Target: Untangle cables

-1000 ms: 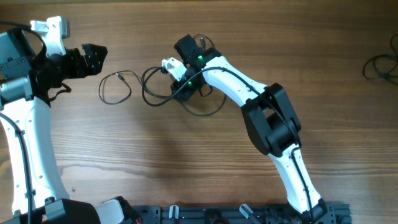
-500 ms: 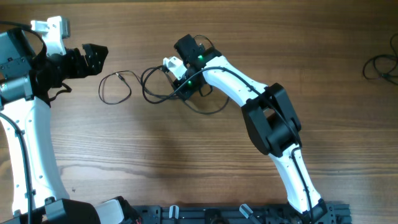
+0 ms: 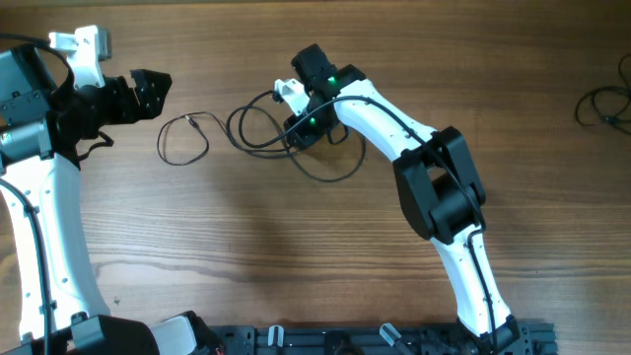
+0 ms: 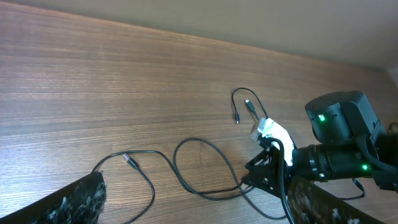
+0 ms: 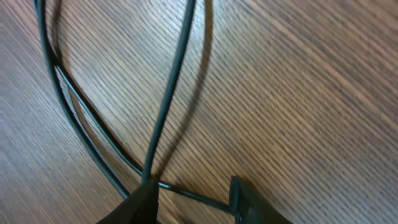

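black cables cross beneath the right gripper, parted over one strand; closing on both could cinch the tangle, while the left gripper hangs wide open.

Left arm stood along the tabletop's left edge, with the left gripper held above the far-left corner, pointing right, its fingers spread wide. Right arm rose from the near edge, elbow bent right of centre, forearm reaching left toward the far edge. Right gripper pointed down close to the wood, jaws partly apart.
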### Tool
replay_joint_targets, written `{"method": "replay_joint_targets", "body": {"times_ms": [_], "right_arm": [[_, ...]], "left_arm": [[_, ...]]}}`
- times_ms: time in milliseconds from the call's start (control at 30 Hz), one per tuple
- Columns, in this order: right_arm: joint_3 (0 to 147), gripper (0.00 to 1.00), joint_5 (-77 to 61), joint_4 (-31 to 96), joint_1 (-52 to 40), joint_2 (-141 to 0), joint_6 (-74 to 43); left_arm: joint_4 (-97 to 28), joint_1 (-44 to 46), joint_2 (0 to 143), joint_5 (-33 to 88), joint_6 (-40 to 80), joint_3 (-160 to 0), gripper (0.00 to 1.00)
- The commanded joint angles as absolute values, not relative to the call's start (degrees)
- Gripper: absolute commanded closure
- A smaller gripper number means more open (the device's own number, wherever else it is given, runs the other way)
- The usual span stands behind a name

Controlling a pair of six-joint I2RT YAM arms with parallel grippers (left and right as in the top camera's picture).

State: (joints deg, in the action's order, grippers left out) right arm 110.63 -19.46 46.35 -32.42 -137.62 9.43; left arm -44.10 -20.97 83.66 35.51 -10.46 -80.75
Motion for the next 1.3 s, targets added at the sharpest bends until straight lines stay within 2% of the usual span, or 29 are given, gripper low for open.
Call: {"method": "replay_joint_targets", "body": {"times_ms": [0,133,267,600,1267], "right_arm": [[111.3,0.57,-21.8,45.9,-32.7,-136.7,8.9],[111.3,0.48,-24.5,43.8,-32.8,-136.7,8.4],[111.3,0.45,-23.7,42.7,-32.8,-136.7,8.4],[111.1,0.42,-22.3,37.3,-33.0,-136.7,6.4],[110.9,0.40,-18.8,37.1,-35.4,-137.4,5.5]], "left_arm": [[-44.2,-21.1,83.4,36.6,-11.4,-81.8,0.04],[-44.2,-21.1,83.4,36.6,-11.4,-81.8,0.05],[-44.2,-21.1,83.4,37.4,-11.4,-81.8,0.05],[-44.2,-21.1,83.4,38.6,-11.4,-81.8,0.04],[-44.2,-21.1,83.4,39.2,-11.4,-81.8,0.04]]}}
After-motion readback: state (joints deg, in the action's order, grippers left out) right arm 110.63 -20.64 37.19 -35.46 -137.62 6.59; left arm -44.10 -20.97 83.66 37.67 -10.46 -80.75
